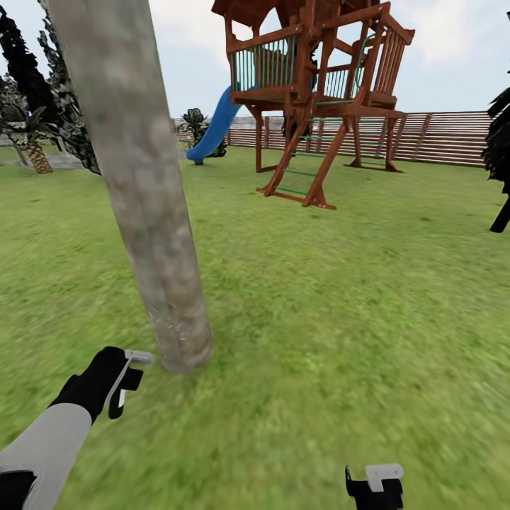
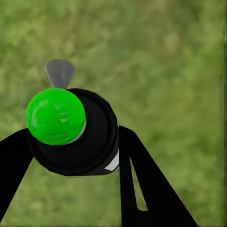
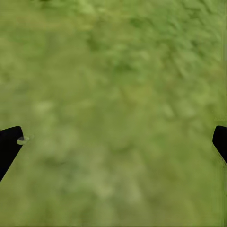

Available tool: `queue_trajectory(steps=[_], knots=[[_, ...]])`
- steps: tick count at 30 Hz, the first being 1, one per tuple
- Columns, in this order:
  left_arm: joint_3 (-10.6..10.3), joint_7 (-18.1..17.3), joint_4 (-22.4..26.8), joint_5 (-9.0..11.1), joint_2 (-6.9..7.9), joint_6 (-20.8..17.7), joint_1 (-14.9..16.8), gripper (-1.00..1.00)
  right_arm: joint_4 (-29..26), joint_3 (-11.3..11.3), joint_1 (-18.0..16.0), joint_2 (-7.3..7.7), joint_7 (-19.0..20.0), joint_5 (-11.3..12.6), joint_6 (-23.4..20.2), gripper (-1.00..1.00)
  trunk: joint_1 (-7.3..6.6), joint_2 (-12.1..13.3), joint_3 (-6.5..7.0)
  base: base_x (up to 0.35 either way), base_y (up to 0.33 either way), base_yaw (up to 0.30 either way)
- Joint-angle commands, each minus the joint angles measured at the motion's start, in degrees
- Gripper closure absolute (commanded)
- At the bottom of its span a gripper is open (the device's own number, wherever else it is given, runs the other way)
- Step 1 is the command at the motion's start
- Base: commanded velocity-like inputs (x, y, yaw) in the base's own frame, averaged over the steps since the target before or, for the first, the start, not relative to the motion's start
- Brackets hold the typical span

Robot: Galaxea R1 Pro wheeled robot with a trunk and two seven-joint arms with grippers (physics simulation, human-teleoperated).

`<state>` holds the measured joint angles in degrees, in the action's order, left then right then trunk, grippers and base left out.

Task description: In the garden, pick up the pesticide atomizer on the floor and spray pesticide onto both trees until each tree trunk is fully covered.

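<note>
Pale beige bark with brown mottling marks the tree trunk (image 1: 145, 191), which rises from the lawn (image 1: 368, 283) just ahead of the left hand (image 1: 126, 379). That hand is clamped on the pesticide atomizer (image 2: 75, 130), a black bottle with a bright green cap and a grey nozzle tip; in the left wrist view the black fingers (image 2: 142, 184) press on either side of its body. In the head view the grey nozzle points toward the base of the trunk, near it but not touching. The right hand (image 1: 374, 482) hangs low, well apart from the trunk, its fingers spread wide and empty over grass.

The step in hand looks like spraying this trunk. To do it well, keep the nozzle aimed squarely at the bark, sweep upward from the base, and work around the column so no side goes unsprayed. Beyond the trunk stand a wooden play tower (image 1: 319, 99) and a slatted fence (image 1: 439, 138).
</note>
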<state>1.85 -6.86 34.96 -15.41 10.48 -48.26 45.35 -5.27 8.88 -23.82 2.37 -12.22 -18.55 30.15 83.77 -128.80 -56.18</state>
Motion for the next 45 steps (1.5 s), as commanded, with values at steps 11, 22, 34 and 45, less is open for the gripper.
queue_trajectory(steps=[11,22,34,45], knots=[[0.0,0.0,0.2,0.1,-1.03,0.1,0.0,1.0,0.0,0.0,0.0,0.0,0.0,0.0,0.0,-1.0,0.0,0.0,0.0,0.131,-0.23,0.001],[0.1,-0.1,2.8,0.1,-1.06,-0.3,1.0,1.0,0.0,0.0,0.0,0.0,0.0,0.0,0.0,-1.0,0.0,0.0,0.0,-0.086,-0.123,0.038],[0.0,-0.2,2.9,0.2,-1.65,-0.4,3.2,1.0,0.0,0.0,0.0,0.0,0.0,0.0,0.0,-1.0,0.0,0.0,0.0,0.0,0.0,0.269],[0.2,-0.1,2.2,0.3,1.03,3.6,-0.6,1.0,0.0,0.0,0.0,0.0,0.1,-0.1,0.0,-1.0,0.0,0.0,0.0,0.0,0.0,0.119]])
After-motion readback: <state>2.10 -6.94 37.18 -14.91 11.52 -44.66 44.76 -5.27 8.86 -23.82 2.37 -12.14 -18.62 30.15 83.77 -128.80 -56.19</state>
